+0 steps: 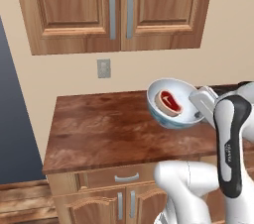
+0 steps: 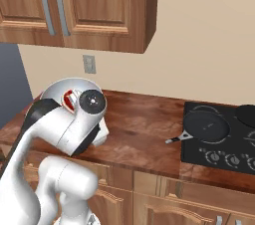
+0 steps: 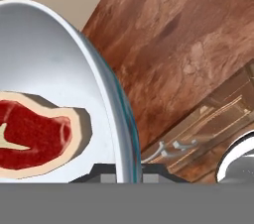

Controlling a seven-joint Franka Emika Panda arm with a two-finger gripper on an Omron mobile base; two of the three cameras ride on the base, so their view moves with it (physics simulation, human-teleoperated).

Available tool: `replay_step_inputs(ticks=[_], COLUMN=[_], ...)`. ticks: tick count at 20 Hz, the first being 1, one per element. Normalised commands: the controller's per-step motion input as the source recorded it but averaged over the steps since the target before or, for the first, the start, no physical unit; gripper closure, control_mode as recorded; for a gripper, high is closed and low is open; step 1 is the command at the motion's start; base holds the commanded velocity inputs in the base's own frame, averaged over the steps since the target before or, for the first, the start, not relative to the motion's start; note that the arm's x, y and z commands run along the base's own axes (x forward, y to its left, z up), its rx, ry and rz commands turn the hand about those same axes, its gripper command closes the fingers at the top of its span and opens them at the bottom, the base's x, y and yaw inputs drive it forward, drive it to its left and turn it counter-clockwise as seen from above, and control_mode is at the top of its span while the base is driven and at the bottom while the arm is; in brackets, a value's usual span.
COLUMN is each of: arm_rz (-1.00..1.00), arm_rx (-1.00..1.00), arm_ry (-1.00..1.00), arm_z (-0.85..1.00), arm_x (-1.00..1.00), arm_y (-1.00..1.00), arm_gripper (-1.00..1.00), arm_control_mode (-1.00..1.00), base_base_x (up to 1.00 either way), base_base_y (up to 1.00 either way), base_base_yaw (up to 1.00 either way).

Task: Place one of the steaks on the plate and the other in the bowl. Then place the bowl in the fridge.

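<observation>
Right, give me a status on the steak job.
Done: one steak lies in the bowl. In hand: the gripper is clamped on the bowl's rim, holding it tilted above the wooden counter. Left: the bowl must go into the fridge. Whether the other steak is plated can't be told.

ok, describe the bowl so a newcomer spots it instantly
Find the brown wooden counter under the wall cabinets. Above its left part the gripper pinches the rim of the bowl, white inside, pale blue outside, tilted, with a red steak in it.
</observation>
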Motion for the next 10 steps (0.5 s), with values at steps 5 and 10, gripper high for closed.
replay_step_inputs(ticks=[5, 10], arm_rz=[0.00, 0.00], arm_rx=[0.00, 0.00], arm_ry=[0.03, 0.09], arm_z=[0.52, 0.37], arm_x=[-0.32, -0.12], arm_y=[0.12, 0.04], arm_gripper=[1.00, 1.00], arm_control_mode=[-1.00, -1.00], base_base_x=[0.00, 0.00], base_base_y=[0.00, 0.00], base_base_yaw=[0.00, 0.00])
